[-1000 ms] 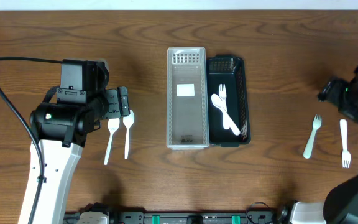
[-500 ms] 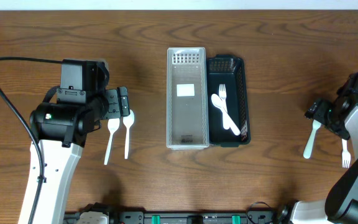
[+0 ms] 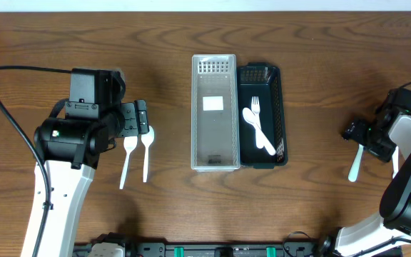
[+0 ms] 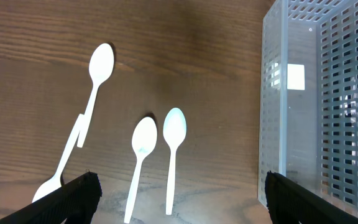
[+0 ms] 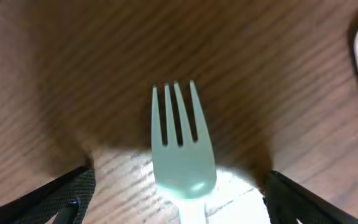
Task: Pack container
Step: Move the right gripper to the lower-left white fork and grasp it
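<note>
**Right end effector spread wide over a fork, far right of the clear container**

The right end effector stands with its jaws wide apart and nothing gripped. In the right wrist view its two fingers sit low at either side, and the white fork lies flat on the table between them, tines pointing away from the wrist. The pictures do not show whether the fingers touch the fork or the wood. From overhead the fork's handle sticks out below the end effector, well to the right of the clear container.

The left end effector is also spread wide and holds nothing. It hovers well to the left of the clear container, over the bowl ends of the spoons. These lie on the table, and the left wrist view shows four of them.

A black basket touches the clear container's right side. A second fork and a spoon lie inside it.
</note>
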`<action>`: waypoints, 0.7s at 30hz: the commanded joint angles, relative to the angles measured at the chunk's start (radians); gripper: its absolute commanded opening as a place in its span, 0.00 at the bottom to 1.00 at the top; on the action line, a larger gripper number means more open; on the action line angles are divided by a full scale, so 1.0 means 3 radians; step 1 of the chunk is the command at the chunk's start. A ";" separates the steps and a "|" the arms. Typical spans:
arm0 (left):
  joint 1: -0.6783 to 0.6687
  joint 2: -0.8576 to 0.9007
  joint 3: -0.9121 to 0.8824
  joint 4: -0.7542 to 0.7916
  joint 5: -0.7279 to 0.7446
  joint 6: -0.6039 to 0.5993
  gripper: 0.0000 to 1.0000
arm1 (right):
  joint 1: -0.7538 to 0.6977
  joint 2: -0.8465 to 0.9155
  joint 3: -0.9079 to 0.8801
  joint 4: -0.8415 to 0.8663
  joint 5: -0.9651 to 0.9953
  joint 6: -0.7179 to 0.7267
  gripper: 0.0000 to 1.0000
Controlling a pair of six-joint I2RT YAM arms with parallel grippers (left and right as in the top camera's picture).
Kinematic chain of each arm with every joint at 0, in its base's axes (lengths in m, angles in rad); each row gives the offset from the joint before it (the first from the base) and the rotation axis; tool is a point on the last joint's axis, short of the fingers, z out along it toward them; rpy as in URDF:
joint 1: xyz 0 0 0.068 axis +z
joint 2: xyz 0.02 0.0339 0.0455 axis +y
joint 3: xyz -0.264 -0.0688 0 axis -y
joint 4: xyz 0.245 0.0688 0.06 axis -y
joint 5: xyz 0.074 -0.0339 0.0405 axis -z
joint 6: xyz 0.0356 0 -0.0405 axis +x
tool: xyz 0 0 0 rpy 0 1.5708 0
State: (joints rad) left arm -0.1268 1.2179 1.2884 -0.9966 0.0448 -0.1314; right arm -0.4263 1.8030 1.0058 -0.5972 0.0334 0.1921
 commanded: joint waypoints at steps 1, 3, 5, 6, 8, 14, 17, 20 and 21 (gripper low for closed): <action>0.0014 0.0015 0.0023 -0.0019 -0.0039 -0.0017 0.87 | -0.0028 0.0111 -0.0019 0.0019 -0.0039 -0.0047 0.90; 0.0014 0.0015 0.0023 -0.0019 -0.0039 -0.0017 0.87 | -0.0028 0.0113 -0.0019 0.0036 -0.0039 -0.0047 0.87; 0.0014 0.0015 0.0023 -0.0019 -0.0039 -0.0017 0.87 | -0.0028 0.0114 -0.0019 0.0046 -0.0039 -0.0047 0.81; 0.0014 0.0015 0.0023 -0.0019 -0.0039 -0.0017 0.87 | -0.0028 0.0114 -0.0019 0.0048 -0.0039 -0.0047 0.77; 0.0014 0.0015 0.0023 -0.0020 -0.0039 -0.0017 0.87 | -0.0028 0.0113 -0.0019 0.0053 -0.0039 -0.0047 0.71; 0.0014 0.0015 0.0023 -0.0020 -0.0039 -0.0017 0.87 | -0.0028 0.0114 -0.0019 0.0066 -0.0039 -0.0047 0.58; 0.0014 0.0015 0.0023 -0.0022 -0.0039 -0.0017 0.87 | -0.0028 0.0113 -0.0019 0.0074 -0.0039 -0.0047 0.51; 0.0014 0.0015 0.0023 -0.0025 -0.0039 -0.0017 0.87 | -0.0028 0.0113 -0.0019 0.0075 -0.0039 -0.0047 0.45; 0.0014 0.0015 0.0023 -0.0029 -0.0039 -0.0017 0.87 | -0.0028 0.0113 -0.0019 0.0076 -0.0039 -0.0046 0.44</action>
State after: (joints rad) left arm -0.1268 1.2179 1.2884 -0.9989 0.0448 -0.1314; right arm -0.4267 1.8061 1.0061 -0.5739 0.0303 0.1772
